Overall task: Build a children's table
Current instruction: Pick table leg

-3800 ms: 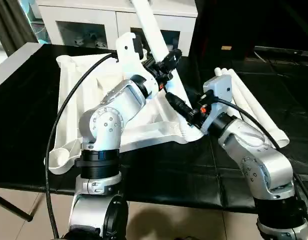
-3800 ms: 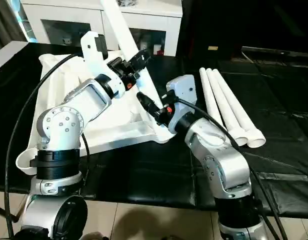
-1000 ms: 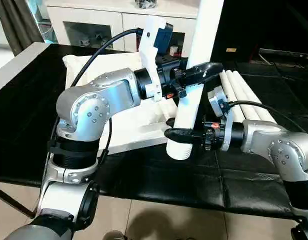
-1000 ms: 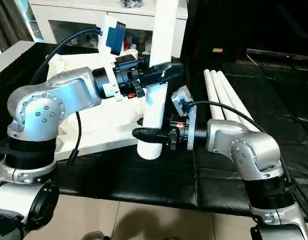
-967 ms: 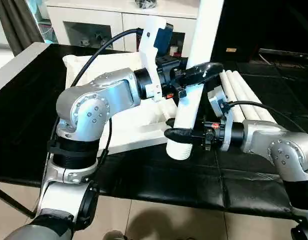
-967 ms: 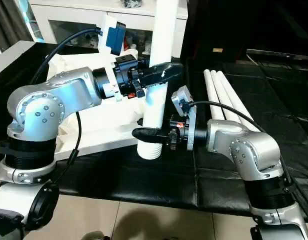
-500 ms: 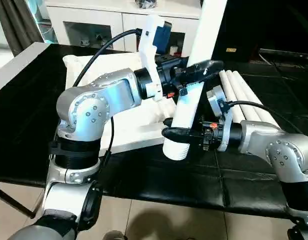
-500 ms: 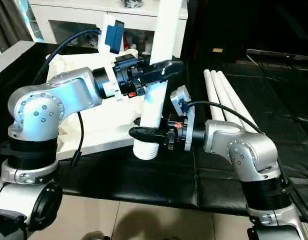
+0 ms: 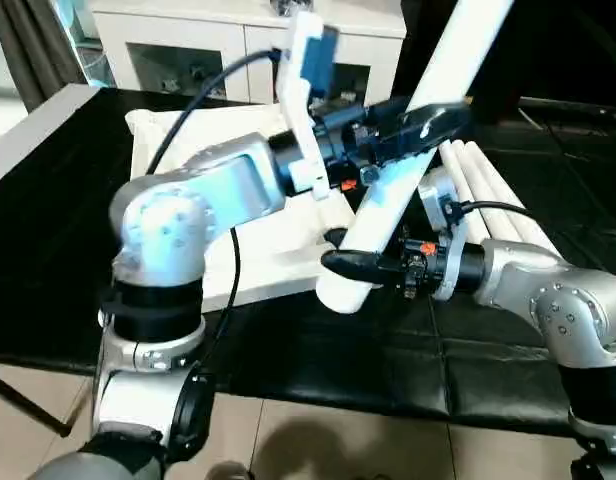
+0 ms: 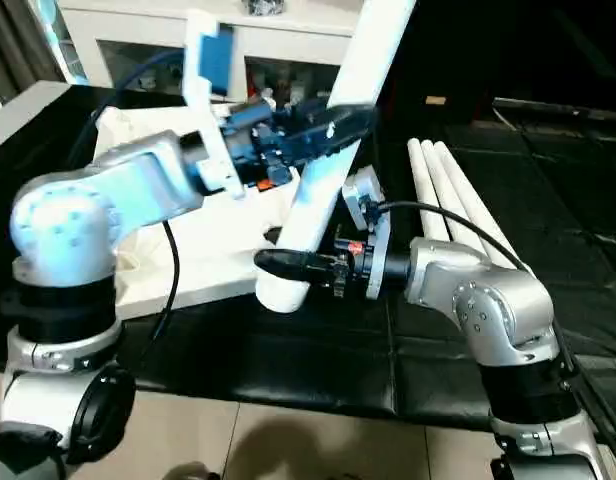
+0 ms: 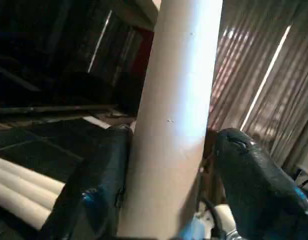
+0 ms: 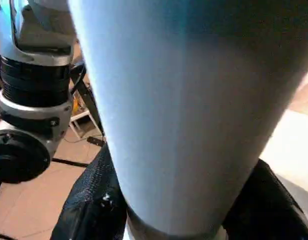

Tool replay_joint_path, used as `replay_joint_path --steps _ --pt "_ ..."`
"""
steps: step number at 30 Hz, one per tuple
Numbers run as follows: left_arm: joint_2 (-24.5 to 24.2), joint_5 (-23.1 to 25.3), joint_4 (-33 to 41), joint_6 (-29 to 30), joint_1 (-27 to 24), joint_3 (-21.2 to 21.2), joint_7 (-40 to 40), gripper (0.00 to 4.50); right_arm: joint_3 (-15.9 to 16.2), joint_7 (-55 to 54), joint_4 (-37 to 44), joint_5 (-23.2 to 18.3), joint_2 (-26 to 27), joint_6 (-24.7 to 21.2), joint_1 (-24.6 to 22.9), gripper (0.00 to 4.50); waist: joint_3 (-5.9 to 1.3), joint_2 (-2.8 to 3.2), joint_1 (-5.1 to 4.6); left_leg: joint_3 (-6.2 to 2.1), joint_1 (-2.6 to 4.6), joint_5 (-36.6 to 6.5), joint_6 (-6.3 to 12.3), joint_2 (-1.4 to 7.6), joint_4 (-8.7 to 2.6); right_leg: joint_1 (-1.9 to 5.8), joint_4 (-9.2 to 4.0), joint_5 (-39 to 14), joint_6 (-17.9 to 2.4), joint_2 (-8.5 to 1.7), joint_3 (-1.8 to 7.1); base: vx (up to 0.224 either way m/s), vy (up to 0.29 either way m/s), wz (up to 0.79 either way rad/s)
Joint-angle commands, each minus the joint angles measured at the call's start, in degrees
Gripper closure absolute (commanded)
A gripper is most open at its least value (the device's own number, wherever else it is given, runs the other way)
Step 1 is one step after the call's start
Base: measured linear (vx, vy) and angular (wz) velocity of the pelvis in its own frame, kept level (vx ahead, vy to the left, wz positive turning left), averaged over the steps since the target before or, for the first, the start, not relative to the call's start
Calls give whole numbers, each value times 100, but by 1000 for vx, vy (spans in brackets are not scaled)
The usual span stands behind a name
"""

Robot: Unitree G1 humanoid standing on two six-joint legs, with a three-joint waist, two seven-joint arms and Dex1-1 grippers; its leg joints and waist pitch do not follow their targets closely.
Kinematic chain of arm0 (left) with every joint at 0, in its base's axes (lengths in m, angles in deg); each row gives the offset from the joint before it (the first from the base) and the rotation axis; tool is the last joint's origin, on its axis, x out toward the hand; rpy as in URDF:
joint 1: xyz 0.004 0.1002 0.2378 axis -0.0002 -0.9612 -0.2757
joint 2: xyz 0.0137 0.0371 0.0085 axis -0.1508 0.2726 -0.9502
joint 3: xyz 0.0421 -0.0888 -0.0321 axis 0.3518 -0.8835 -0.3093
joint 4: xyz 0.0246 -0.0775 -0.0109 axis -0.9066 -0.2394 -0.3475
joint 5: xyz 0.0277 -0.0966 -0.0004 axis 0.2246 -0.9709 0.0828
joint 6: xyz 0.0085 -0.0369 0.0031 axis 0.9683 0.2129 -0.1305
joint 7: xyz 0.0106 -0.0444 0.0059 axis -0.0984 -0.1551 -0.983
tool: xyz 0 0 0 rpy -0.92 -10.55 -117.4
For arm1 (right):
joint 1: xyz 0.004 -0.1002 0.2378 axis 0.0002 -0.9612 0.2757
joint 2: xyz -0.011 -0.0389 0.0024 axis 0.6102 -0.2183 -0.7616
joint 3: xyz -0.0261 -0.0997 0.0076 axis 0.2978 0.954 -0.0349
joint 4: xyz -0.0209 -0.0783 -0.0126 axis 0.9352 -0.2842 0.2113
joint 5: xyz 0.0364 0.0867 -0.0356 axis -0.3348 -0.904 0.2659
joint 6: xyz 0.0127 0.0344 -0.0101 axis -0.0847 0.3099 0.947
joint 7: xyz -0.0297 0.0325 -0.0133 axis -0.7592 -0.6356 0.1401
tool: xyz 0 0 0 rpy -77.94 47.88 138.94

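One white tapered leg [image 9: 386, 203] leans in the air over the table's front edge, its top tipped to the right. My right gripper [image 9: 340, 266] is shut on its thick lower end, the black fingers [image 12: 94, 202] pressed against both sides. Higher up, my left gripper [image 9: 440, 118] straddles the same leg with its jaws open; one finger [image 11: 96, 185] lies against the tube and the other finger [image 11: 254, 172] stands a little off it. Behind the arms, the white tabletop [image 9: 183, 150] lies on the black table. Three more legs [image 9: 493, 185] lie side by side to the right.
A white glass-door cabinet [image 9: 188, 50] stands behind the black table [image 9: 318, 370]. Black cables [image 9: 193, 105] loop from both wrists. The table's front edge is close below the held leg. Light floor [image 9: 318, 440] shows beneath.
The leg has tilted further, top to the right and lower end to the left. My left gripper has slid up and right along it and its fingers have spread apart.
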Motion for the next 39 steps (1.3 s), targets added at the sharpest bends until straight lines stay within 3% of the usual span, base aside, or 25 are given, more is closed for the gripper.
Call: replay_joint_path --steps 1,5,9,11,15,17,19,20,21,23,25,26,27,30,33,34,35,36,39 --pt "246 -550 447 65 125 236 177 115 -14 -328 -360 222 31 -138 -76 254 -495 -63 21 88 -59 -313 186 -23 -337 469 -465 -1390 -787 -296 183 0 0 0" --pt "384 -737 428 -66 166 11 52 81 -51 -457 -435 269 149 -20 -64 254 -497 -57 22 81 -59 -305 164 -21 -342 468 -460 -1315 -787 -289 179 0 0 0" --pt "639 -927 153 -453 347 -664 -457 34 -211 -821 -556 397 358 275 -65 254 -504 -70 15 86 -63 -310 126 -42 -336 479 -462 -1275 -854 -294 173 0 0 0" --pt "626 -1033 118 -574 389 -845 -500 32 -288 -979 -581 482 435 434 -88 255 -508 -53 21 89 -49 -317 96 -36 -336 455 -470 -1262 -866 -284 174 0 0 0" --pt "481 -963 133 -624 377 -992 -575 32 -408 -1197 -594 585 513 621 -175 256 -506 -20 2 74 -67 -286 126 -39 -340 481 -444 -1099 -771 -271 164 0 0 0" --pt "249 -652 213 -682 254 -911 -484 32 -498 -1399 -546 670 546 762 -256 256 -510 33 -10 65 -51 -307 125 -31 -346 470 -450 -1085 -734 -266 165 0 0 0" --pt "7 -285 293 -713 94 -744 -448 32 -553 -1588 -503 819 567 905 -315 256 -512 37 -22 63 -42 -310 103 -24 -357 471 -451 -1093 -671 -265 165 0 0 0" --pt "-190 35 334 -753 -57 -566 -451 32 -591 -1718 -462 915 585 982 -349 256 -513 77 -43 59 -32 -346 64 -10 -366 455 -444 -1070 -641 -259 162 0 0 0" --pt "-320 239 357 -784 -157 -446 -458 32 -615 -1803 -435 976 597 1031 -370 256 -512 70 -49 66 -36 -349 57 -27 -365 463 -449 -1070 -647 -251 163 0 0 0" --pt "-595 1082 78 -1289 -614 10 -645 32 -710 -2216 -239 1243 599 1196 -481 256 -510 121 -51 50 -30 -371 26 -9 -381 446 -468 -1097 -589 -259 162 0 0 0" --pt "-744 1659 -72 -1641 -999 214 -944 32 -811 -2566 -32 1433 621 1278 -592 256 -519 100 -53 56 -23 -462 -23 -14 -398 457 -481 -1325 -399 -258 173 0 0 0" --pt "-760 1705 -78 -1675 -1043 222 -999 32 -822 -2611 -8 1458 628 1289 -606 256 -522 104 -67 64 -33 -442 -33 -26 -394 464 -478 -1324 -376 -250 174 0 0 0" --pt "-958 2203 -79 -2160 -1455 398 -1190 32 -968 -2977 217 1540 759 1292 -729 256 -538 78 -62 54 -23 -439 -40 -6 -400 453 -488 -1308 -357 -267 179 0 0 0" --pt "-1075 2563 69 -2357 -1993 450 -1482 32 -1014 -3324 571 1722 874 1340 -958 256 -536 104 -111 60 -27 -458 -75 -16 -412 439 -469 -1268 -311 -252 179 0 0 0" --pt "-1098 2825 311 -2535 -2534 394 -1662 32 -1027 -3738 856 1931 1030 1425 -1172 256 -524 127 -161 63 -29 -580 -97 -11 -421 421 -480 -1280 -387 -252 183 0 0 0" --pt "-1131 2871 417 -2462 -2677 406 -1724 32 -1068 -3859 916 1950 1095 1428 -1219 256 -520 175 -166 54 -19 -634 -96 -13 -422 403 -486 -1340 -391 -254 179 0 0 0" --pt "-1141 2949 487 -2470 -2814 432 -1747 32 -1073 -3961 966 1993 1129 1432 -1269 256 -508 168 -214 56 -24 -780 -97 -11 -432 398 -504 -1453 -378 -250 176 0 0 0" --pt "-1132 2983 510 -2463 -2873 453 -1764 32 -1073 -4004 978 2018 1128 1438 -1287 256 -499 223 -242 55 -9 -914 -105 -22 -434 383 -532 -1593 -340 -239 173 0 0 0" --pt "-1134 3192 527 -2693 -3113 644 -1728 32 -1088 -4177 1096 2111 1132 1397 -1415 256 -491 249 -270 42 10 -1102 -84 -33 -446 371 -582 -1814 -251 -222 160 0 0 0"
